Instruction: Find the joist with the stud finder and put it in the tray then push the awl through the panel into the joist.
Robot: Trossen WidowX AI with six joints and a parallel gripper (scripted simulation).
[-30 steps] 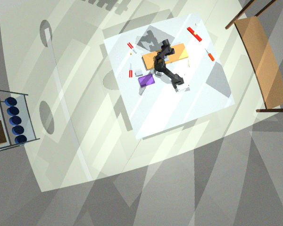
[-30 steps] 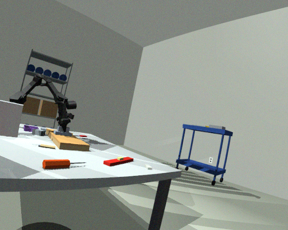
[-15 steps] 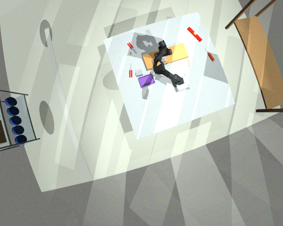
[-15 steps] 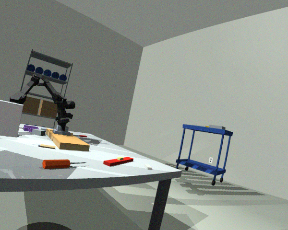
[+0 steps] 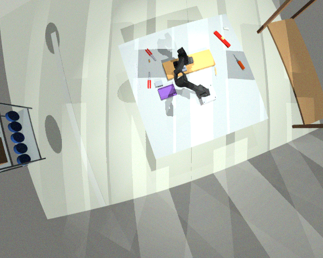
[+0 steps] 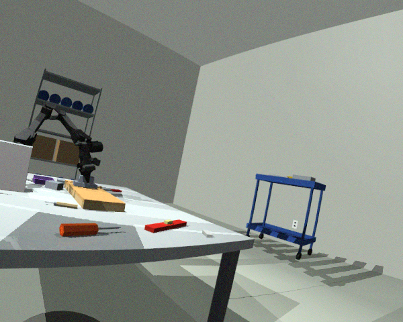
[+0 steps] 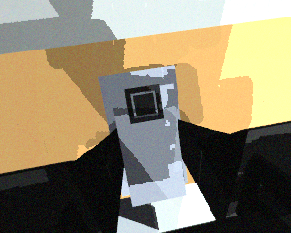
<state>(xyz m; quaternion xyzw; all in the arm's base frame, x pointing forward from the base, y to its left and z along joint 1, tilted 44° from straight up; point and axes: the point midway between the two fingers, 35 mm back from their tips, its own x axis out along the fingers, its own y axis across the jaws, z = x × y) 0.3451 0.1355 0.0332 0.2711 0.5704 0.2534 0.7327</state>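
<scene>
The floor panel (image 5: 202, 61) (image 6: 103, 199) is a yellow-orange board, also seen in the wrist view (image 7: 29, 107). My gripper (image 6: 86, 179) (image 7: 145, 126) points down over it, shut on the grey stud finder (image 5: 184, 68) (image 6: 78, 182) (image 7: 152, 160), which has a dark square window facing up. The stud finder is on or just above the panel's top; a gap is too small to tell. The purple tray (image 5: 167, 92) (image 6: 43, 179) lies beside the panel's left end in the top view. The tan-handled awl (image 5: 215, 71) (image 6: 65, 204) lies on the table off the panel's right end. The joist is hidden.
A grey block (image 5: 158, 83) (image 6: 54, 184) is beside the tray. Red-handled tools (image 5: 149, 84) (image 5: 148, 52) lie left of the panel. An orange screwdriver (image 5: 240, 64) (image 6: 78, 229), a red level (image 5: 219, 36) (image 6: 160, 226) and a small white block (image 5: 225, 28) (image 6: 207, 233) lie toward the right.
</scene>
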